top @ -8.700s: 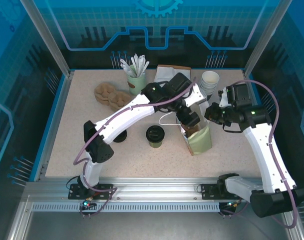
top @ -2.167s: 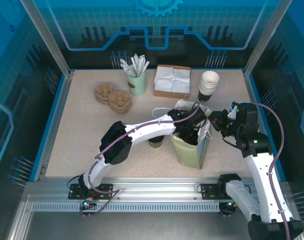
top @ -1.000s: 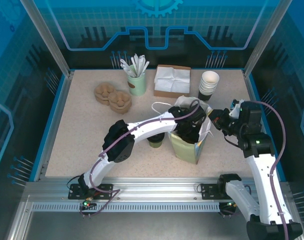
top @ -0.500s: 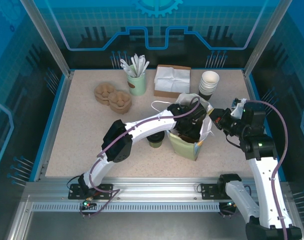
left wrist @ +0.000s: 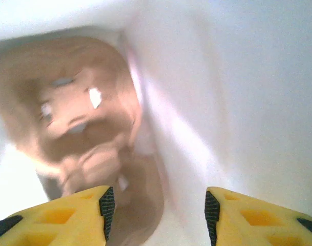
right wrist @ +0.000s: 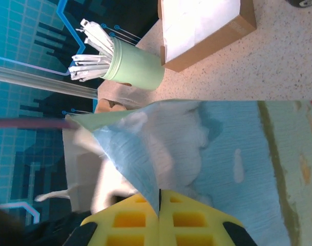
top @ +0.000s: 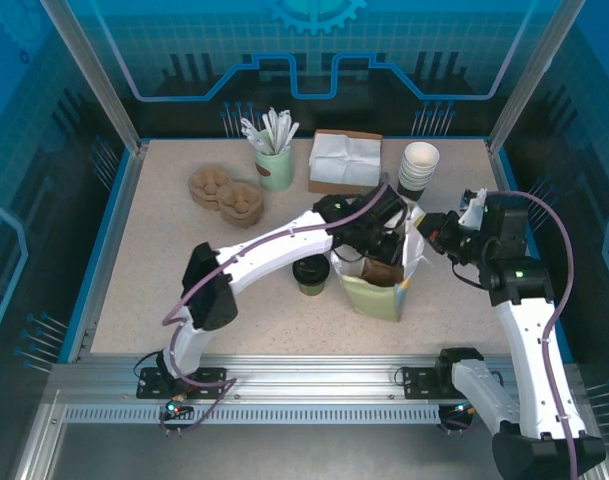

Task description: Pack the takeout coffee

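The left end effector [left wrist: 158, 202] has risen inside the bag [top: 372, 296].

The paper bag [top: 376, 296] is pale green outside and white inside, with a brown form [left wrist: 79, 118] in it. Just left of the bag, the takeout coffee [top: 310, 270] has a black lid and pale green sides. Behind the bag:
- stack of cups [top: 418, 166], white over black
- brown box [top: 334, 188] of white napkins [top: 346, 155]
- mint-green cup [top: 275, 170] of white stirrers [top: 271, 128]
- tan carriers [top: 227, 194]

The table [top: 164, 290] is speckled beige, edged in blue. The left arm [top: 274, 245] and right arm [top: 529, 330] are white with black joints and mauve cables [top: 544, 215]. The left gripper [left wrist: 157, 218] and right gripper [right wrist: 160, 205] have yellow fingers.
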